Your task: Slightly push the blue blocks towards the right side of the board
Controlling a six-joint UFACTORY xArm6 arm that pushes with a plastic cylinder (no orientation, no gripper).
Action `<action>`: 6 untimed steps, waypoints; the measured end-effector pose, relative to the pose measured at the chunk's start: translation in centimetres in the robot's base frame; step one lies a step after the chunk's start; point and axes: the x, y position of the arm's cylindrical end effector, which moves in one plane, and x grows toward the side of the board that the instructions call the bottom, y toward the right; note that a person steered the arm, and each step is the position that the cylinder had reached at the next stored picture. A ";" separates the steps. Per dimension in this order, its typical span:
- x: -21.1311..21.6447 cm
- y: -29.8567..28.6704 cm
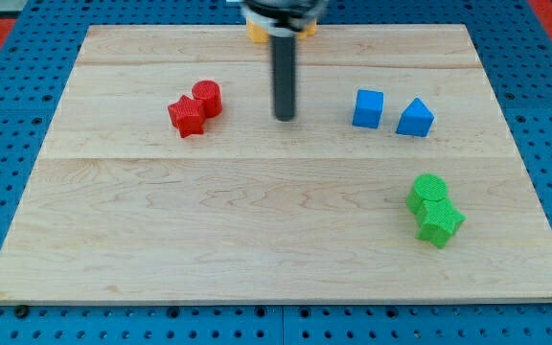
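A blue cube (pixel 368 108) and a blue triangular block (pixel 415 118) sit side by side, a small gap apart, in the upper right part of the wooden board (pixel 257 230). My tip (pixel 285 118) is at the end of the dark rod, to the left of the blue cube with a clear gap between them. It touches no block.
Two red blocks, a cylinder (pixel 207 98) and a star-like one (pixel 187 116), touch each other to the left of my tip. Two green blocks (pixel 433 209) touch at the lower right. A yellow block (pixel 256 32) shows partly behind the rod at the top edge.
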 end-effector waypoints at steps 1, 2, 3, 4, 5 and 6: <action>1.0 10.0; 5.7 7.4; 7.0 14.2; 7.2 21.3; 15.0 21.4; 18.4 15.5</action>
